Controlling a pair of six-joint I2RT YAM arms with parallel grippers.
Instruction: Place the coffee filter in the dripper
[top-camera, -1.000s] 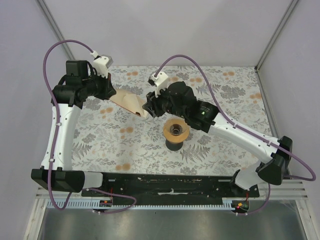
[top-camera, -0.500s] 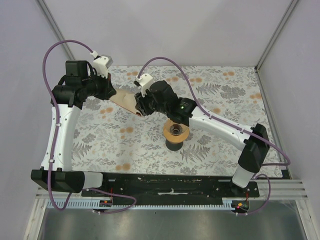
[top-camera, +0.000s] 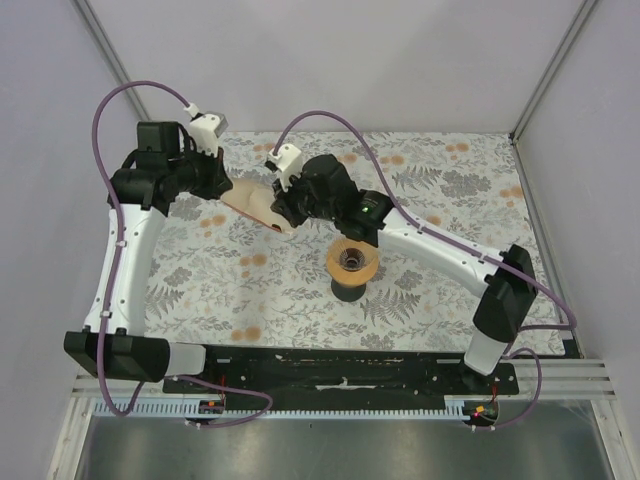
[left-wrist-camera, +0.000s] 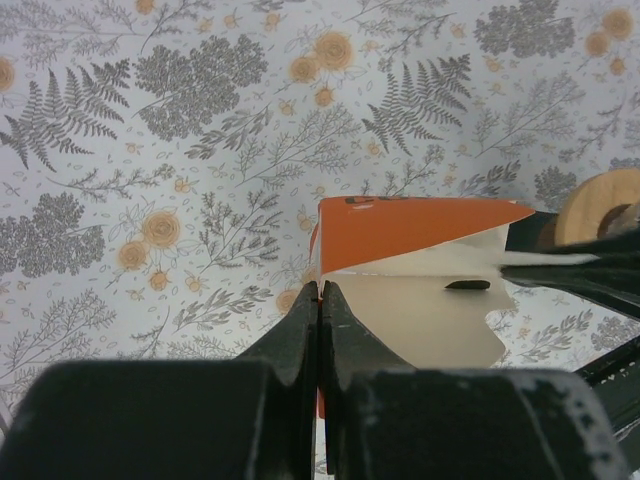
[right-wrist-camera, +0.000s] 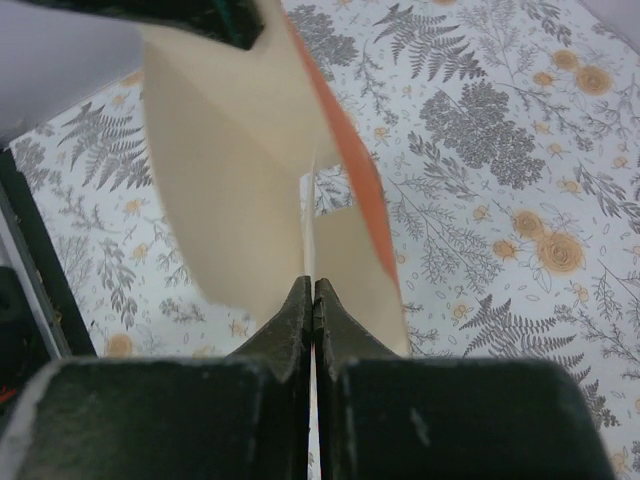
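**Place:** robotics lab test cell; I am working inside it.

- **Walls:** plain pale panels (top-camera: 330, 60) are closing in the back and both sides.
- **Frame:** bare metal struts (top-camera: 548, 70) are running up the corners.
- **Mounting:** my left arm (top-camera: 125, 250) and right arm (top-camera: 445, 255) are standing bolted to a black base plate (top-camera: 400, 368) at the near edge.
- **Wiring:** purple cables (top-camera: 140, 83) are looping out from my wrists, and a slotted white cable duct (top-camera: 330, 408) is lying below the plate.
- **Table:** a fern-and-flower cloth (top-camera: 440, 190) is covering it. The dripper (top-camera: 352, 262) is standing there, kitchen ware amid lab fittings.
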